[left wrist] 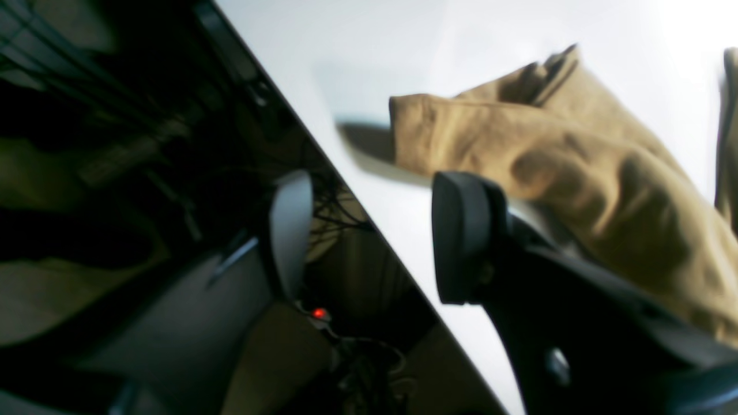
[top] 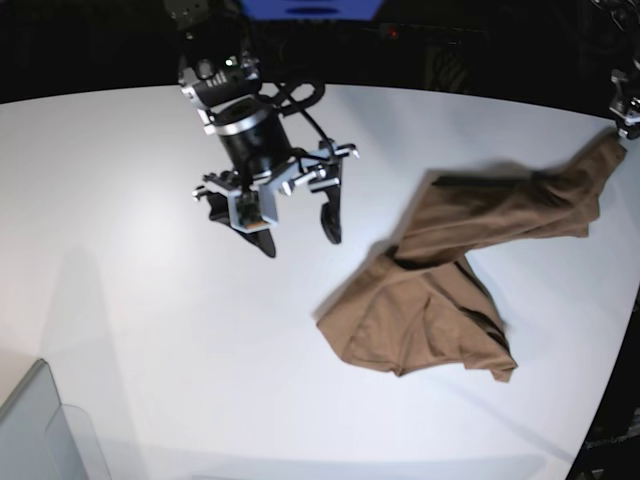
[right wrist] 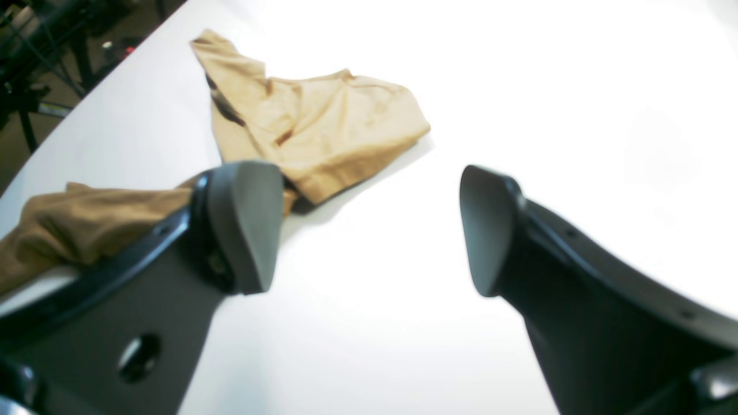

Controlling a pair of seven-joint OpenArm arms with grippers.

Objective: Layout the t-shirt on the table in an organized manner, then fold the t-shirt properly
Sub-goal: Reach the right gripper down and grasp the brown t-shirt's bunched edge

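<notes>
nearest in the base view, the corner of a grey translucent bin (top: 40, 425) poked in at the lower left, mostly cut off by the frame. past it the white table (top: 150, 330) spread bare and matte across the left half. its far curved edge ran against a dark room, and its right edge fell away at the frame side.

the tan-brown t-shirt (top: 440, 310) lay crumpled on the right half of the table. a broad bunched part sat nearer, and a long twisted band of cloth ran up toward the far right edge. which part was sleeve, hem or collar could not be made out.

the right gripper (top: 300, 235) hung over the table left of the shirt and apart from it. its jaws stood wide apart with only white surface between them in the right wrist view (right wrist: 369, 230).

the left gripper (top: 625, 120) was almost wholly cut off at the top right corner, just where the cloth band ended. in the blurred left wrist view its two fingers (left wrist: 461, 236) stood apart. the shirt (left wrist: 576, 173) hung beside one of them, and the table edge ran between them over dark, cluttered floor. whether any cloth was pinched further back could not be told.
</notes>
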